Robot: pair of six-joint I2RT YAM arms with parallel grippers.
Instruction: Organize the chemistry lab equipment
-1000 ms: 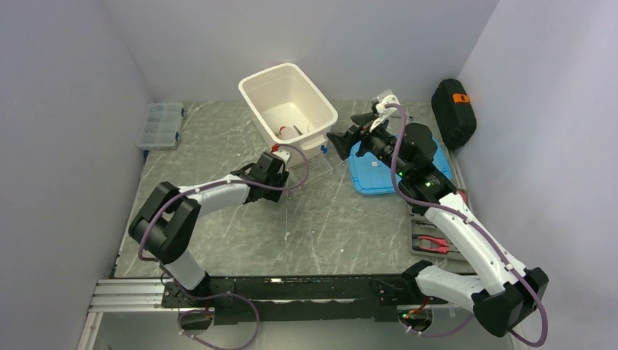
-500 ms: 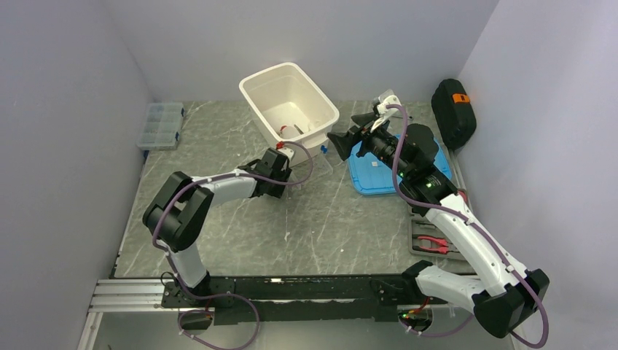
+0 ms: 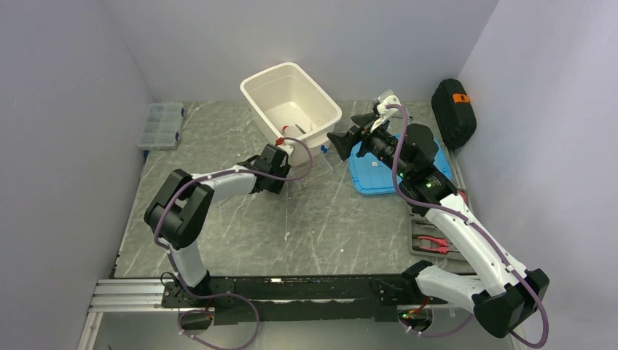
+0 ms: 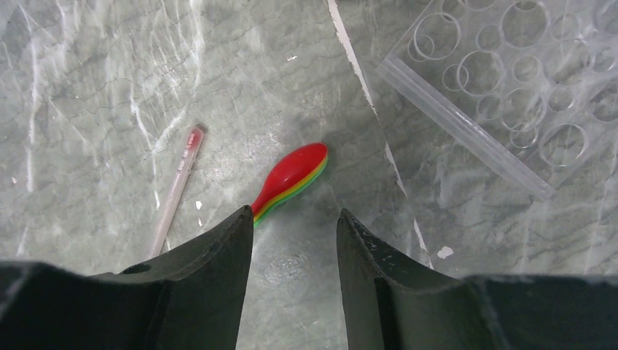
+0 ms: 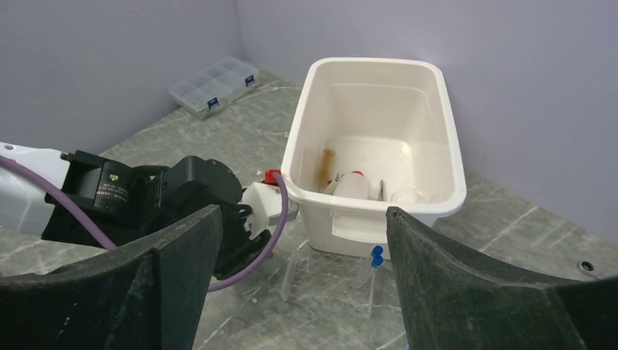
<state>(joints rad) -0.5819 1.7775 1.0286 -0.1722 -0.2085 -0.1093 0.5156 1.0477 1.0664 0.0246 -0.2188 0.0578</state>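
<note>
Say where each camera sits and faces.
Top external: high behind the bases, down on the grey marbled table; both arms show.
Left wrist: straight down on a red rainbow-edged spoon; left pincer frames it.
Right wrist: slanting down at the white plastic tub; right pincer, left arm show.
Shared: both wrists see the clear tube rack.

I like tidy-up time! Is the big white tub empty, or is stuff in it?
Not empty. In the right wrist view, the white tub holds a red-capped bottle and a brownish brush.
</note>
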